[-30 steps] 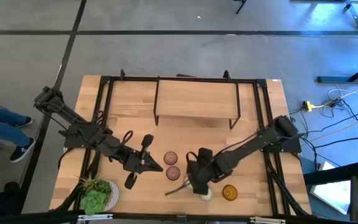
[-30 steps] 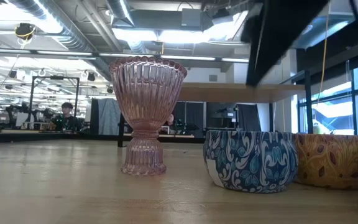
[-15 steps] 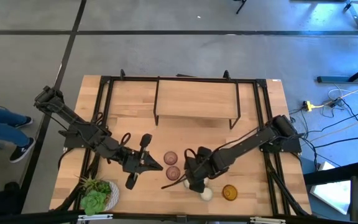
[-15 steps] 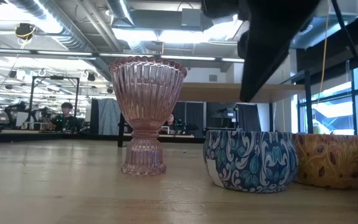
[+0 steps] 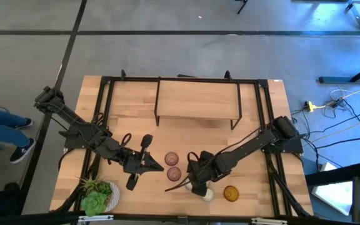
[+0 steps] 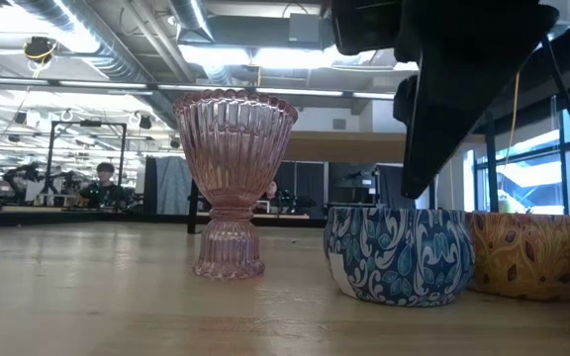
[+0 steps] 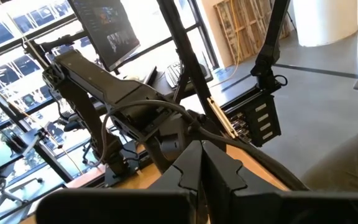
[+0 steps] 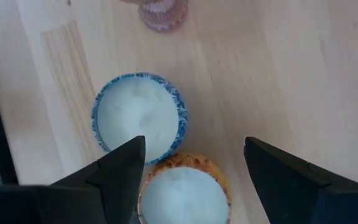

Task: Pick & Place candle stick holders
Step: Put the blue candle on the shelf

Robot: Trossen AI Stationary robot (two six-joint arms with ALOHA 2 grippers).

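Over table (image 5: pixel 192 100), right gripper (image 8: pixel 194 171) hangs open above cups (image 8: pixel 138 118).

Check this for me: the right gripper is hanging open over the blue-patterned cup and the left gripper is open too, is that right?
Not quite. The right gripper does hang open over the blue-patterned cup, but the left gripper is shut; the left wrist view shows its fingers pressed together.

Bright overhead light; right wrist view blurred.
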